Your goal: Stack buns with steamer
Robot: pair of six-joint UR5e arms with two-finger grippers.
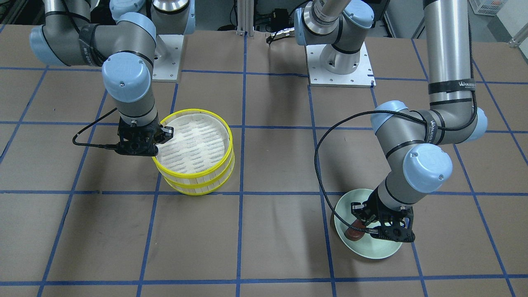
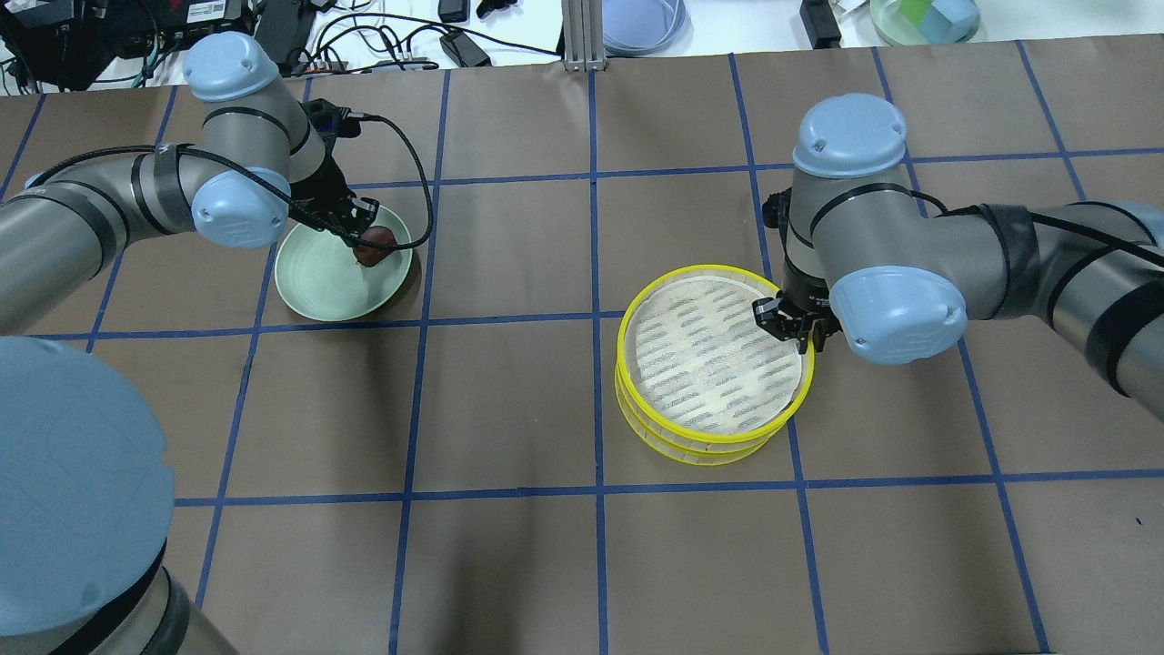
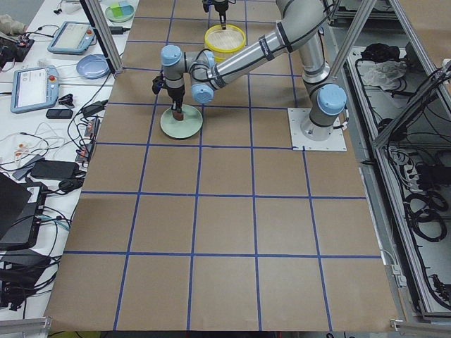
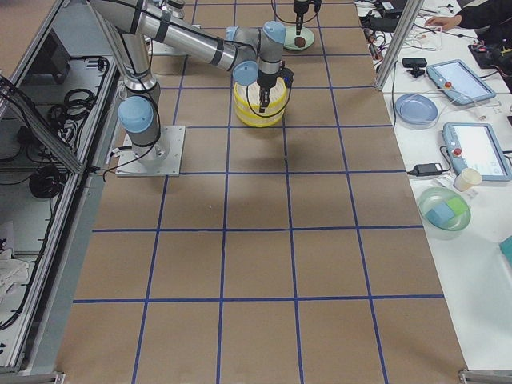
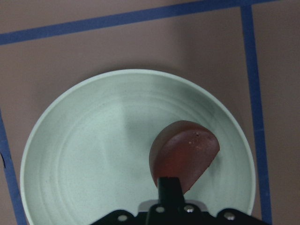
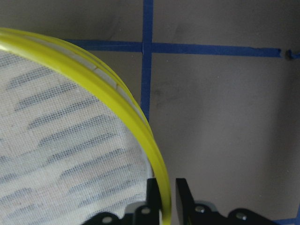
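Note:
The dark reddish-brown bun (image 2: pixel 375 246) is in the pale green plate (image 2: pixel 318 291), also seen in the left wrist view (image 5: pixel 185 152). My left gripper (image 1: pixel 359 226) is nearly closed just above it. The two steamer trays are stacked, the upper one (image 2: pixel 709 350) slightly offset and tilted on the lower (image 2: pixel 691 448). My right gripper (image 2: pixel 789 327) is slightly open around the upper tray's yellow rim (image 6: pixel 108 89), one finger inside and one outside. The cream bun is hidden.
Brown table with a blue tape grid. The arm bases (image 1: pixel 340 62) stand at the robot's edge. Beyond the far edge lie cables, a blue plate (image 2: pixel 641 23) and a bowl (image 2: pixel 923 18) with blocks.

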